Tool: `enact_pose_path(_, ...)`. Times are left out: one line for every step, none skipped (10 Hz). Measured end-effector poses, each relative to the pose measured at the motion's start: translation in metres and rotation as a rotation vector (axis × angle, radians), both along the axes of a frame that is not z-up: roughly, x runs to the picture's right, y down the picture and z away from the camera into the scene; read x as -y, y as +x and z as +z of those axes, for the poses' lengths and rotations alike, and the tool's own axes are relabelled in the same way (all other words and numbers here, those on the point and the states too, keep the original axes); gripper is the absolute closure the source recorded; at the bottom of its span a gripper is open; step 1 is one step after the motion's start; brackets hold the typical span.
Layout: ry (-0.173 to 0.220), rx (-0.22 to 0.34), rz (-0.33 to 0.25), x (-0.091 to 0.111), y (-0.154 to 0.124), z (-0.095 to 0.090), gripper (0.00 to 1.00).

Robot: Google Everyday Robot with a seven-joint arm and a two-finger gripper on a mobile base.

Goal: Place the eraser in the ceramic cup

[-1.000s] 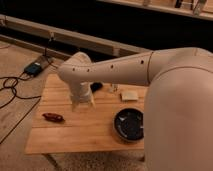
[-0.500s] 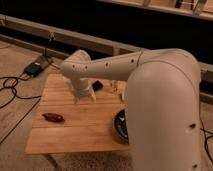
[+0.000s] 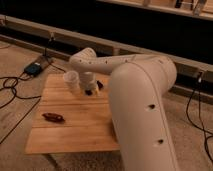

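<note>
Arm swung farther across the surface [image 3: 75, 135], now covering its right side.
Gripper [image 3: 90, 86] hangs near the far edge, fingers apart, over the eraser [image 3: 89, 92]. The ceramic cup [image 3: 71, 81] stands just beside it. Red-brown item [image 3: 52, 117] near the left edge; cables [image 3: 12, 85] on the floor.

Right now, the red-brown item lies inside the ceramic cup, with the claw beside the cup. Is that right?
No. The camera view shows the red-brown item lying on the table, well apart from the ceramic cup; the claw is beside the cup.
</note>
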State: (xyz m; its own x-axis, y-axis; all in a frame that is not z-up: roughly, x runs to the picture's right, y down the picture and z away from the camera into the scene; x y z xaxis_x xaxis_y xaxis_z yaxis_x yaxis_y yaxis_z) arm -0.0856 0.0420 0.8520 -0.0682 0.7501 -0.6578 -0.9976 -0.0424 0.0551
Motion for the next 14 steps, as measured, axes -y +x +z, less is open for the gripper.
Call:
enact_pose_path(0.001, 0.005, 0.011, 0.006, -0.001, 0.015, 0.35)
enact_pose_path(0.002, 0.010, 0.022, 0.013, -0.003, 0.031, 0.35)
enact_pose_path(0.004, 0.012, 0.031, 0.019, -0.003, 0.043, 0.35)
enact_pose_path(0.003, 0.012, 0.038, 0.022, -0.003, 0.052, 0.35)
enact_pose_path(0.003, 0.010, 0.048, 0.027, -0.002, 0.062, 0.35)
enact_pose_path(0.001, 0.008, 0.059, 0.032, -0.002, 0.074, 0.35)
enact_pose_path(0.002, 0.006, 0.067, 0.035, -0.002, 0.081, 0.35)
enact_pose_path(0.002, -0.001, 0.078, 0.040, -0.001, 0.090, 0.35)
enact_pose_path(0.005, -0.010, 0.086, 0.044, -0.001, 0.097, 0.35)
enact_pose_path(0.005, -0.021, 0.091, 0.047, -0.001, 0.104, 0.35)
enact_pose_path(0.005, -0.032, 0.095, 0.049, -0.002, 0.110, 0.35)
enact_pose_path(0.005, -0.046, 0.100, 0.053, -0.003, 0.117, 0.35)
enact_pose_path(0.006, -0.058, 0.106, 0.055, -0.004, 0.121, 0.35)
enact_pose_path(0.007, -0.069, 0.110, 0.056, -0.005, 0.125, 0.35)
